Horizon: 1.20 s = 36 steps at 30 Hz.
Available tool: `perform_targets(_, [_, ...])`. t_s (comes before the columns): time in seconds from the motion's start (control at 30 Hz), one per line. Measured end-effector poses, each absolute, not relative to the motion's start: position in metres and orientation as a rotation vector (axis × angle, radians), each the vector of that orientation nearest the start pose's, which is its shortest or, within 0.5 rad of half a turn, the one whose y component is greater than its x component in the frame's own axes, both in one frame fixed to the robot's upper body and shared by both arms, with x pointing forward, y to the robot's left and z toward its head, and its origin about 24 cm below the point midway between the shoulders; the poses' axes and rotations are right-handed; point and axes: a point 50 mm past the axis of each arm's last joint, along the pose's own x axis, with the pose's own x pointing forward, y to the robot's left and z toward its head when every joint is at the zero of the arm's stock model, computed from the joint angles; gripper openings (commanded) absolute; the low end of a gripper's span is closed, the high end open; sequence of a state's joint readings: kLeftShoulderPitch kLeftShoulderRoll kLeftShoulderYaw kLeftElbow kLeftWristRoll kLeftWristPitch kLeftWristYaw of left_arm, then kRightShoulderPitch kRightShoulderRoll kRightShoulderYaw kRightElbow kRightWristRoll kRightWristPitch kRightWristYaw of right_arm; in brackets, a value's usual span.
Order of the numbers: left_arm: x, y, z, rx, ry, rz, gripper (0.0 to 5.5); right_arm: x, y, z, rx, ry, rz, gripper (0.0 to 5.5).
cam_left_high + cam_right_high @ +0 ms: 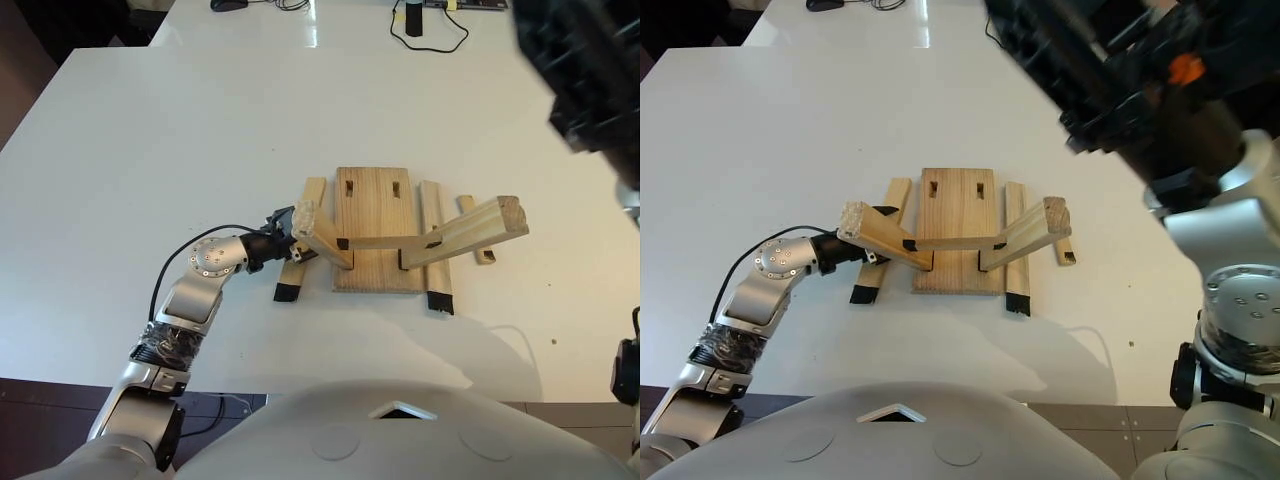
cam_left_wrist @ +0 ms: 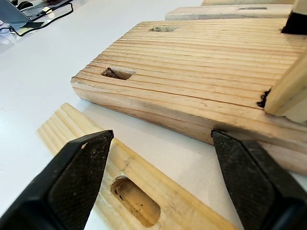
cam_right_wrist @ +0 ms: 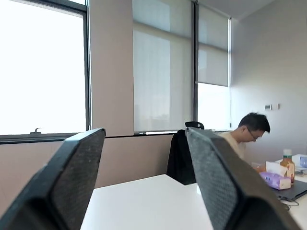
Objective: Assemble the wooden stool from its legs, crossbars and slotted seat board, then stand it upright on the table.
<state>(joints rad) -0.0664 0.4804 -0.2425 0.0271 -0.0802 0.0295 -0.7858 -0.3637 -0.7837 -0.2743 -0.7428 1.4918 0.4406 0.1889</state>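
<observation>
The slotted seat board [image 1: 372, 205] lies flat on the white table. Two legs stand slanted in it, the left leg [image 1: 325, 238] and the right leg [image 1: 470, 232], joined by a crossbar [image 1: 380, 242]. A loose leg [image 1: 302, 250] with a black tip lies flat to the board's left, and another loose leg [image 1: 434, 245] to its right. A short piece [image 1: 475, 232] rests beyond that. My left gripper [image 1: 283, 232] is open low over the left loose leg [image 2: 144, 191], right beside the board's edge [image 2: 192, 72]. My right gripper [image 3: 144, 134] is open and empty, raised high above the table's right side [image 1: 1110, 70].
A black cable [image 1: 430, 30] and a dark mouse [image 1: 228, 5] sit at the table's far edge. Bare white table [image 1: 150, 150] spreads to the left and in front of the board.
</observation>
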Motion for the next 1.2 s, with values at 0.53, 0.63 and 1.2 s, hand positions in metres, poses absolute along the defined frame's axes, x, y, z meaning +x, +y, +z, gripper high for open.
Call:
perform_targets(0.53, [0.239, 0.157, 0.033, 0.374, 0.233, -1.009, 3.8, 0.192, -0.145, 0.205, 0.197, -0.264, 1.046, 3.09])
perform_targets(0.63, [0.239, 0.156, 0.034, 0.375, 0.226, -1.01, 3.8, 0.2, -0.147, 0.222, 0.262, -0.277, 1.028, 3.09])
perform_targets(1.2, [0.24, 0.157, 0.034, 0.376, 0.225, -1.005, 3.8, 0.189, -0.153, 0.205, 0.182, -0.225, 1.015, 3.09])
